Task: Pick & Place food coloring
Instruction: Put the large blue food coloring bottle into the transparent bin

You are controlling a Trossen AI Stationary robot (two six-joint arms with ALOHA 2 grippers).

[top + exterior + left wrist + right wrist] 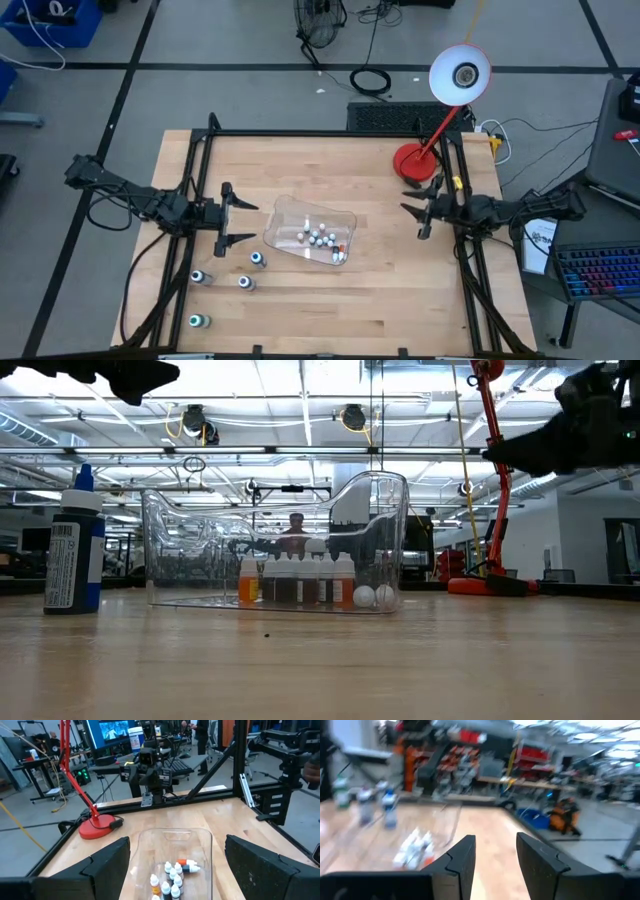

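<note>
A clear plastic tray [290, 215] lies at the table's middle and holds several tiny food coloring bottles [320, 238], most upright, one with an orange body lying on its side [187, 866]. Several more bottles with blue or green tops [245, 283] stand on the wood near the table's front left. My left gripper [240, 220] hovers level just left of the tray, open, its fingers [107, 865] wide apart and short of the tray's wall [202, 840]. My right gripper [410, 218] hangs at the table's right, away from the tray, open with nothing between its fingers [462, 862].
A red desk lamp stands with its base [410, 160] at the table's far right, its white head [460, 75] beyond the far edge. Black frame rails [200, 170] run along the table's left and right sides. Bare wood [390, 290] lies between the tray and the right arm.
</note>
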